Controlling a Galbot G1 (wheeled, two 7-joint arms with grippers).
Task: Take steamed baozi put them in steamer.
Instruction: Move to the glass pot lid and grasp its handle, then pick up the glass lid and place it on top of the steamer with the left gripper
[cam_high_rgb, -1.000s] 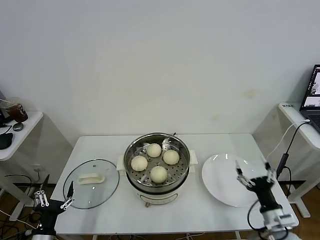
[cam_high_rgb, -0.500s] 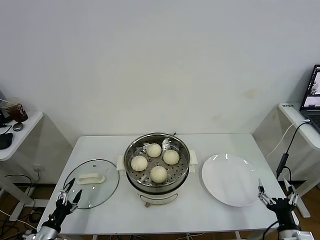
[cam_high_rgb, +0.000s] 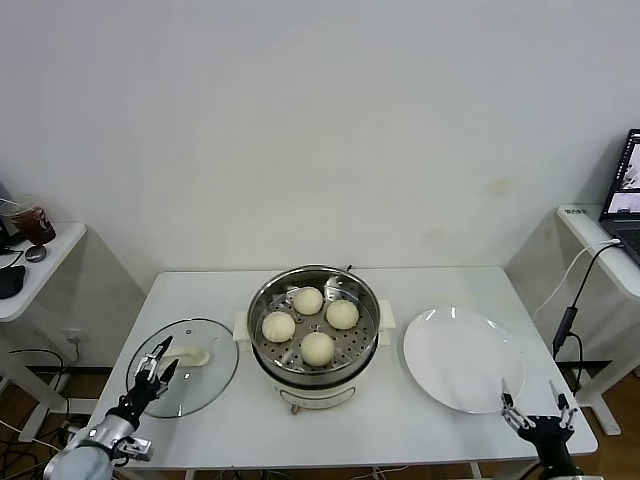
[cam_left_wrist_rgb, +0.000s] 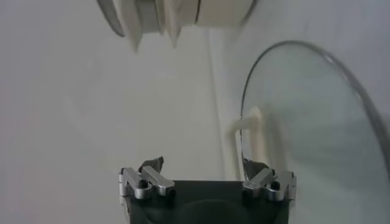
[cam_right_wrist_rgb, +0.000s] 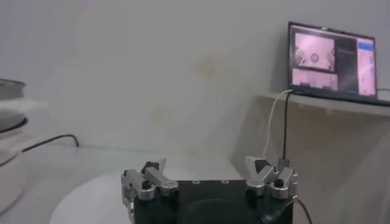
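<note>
A: Buns?
B: All four buns (cam_high_rgb: 317, 347) in the steamer (cam_high_rgb: 313, 338), mid-worktop (cam_high_rgb: 400, 420).
A: Pincers?
B: Left pincer (cam_high_rgb: 153, 365) over the glass lid (cam_high_rgb: 183, 380), right pincer (cam_high_rgb: 537, 412) beside the plate (cam_high_rgb: 462, 358); both spread wide, holding nothing.

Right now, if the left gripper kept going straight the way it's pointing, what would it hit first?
Probably the glass lid: the open left gripper sits at its near rim, pointing across it toward the white lid handle. The steamer lies farther on. Its height above the glass is unclear.

Lab or office room — bare white wall (cam_high_rgb: 320, 130), laptop (cam_right_wrist_rgb: 332, 59) on side desk.
</note>
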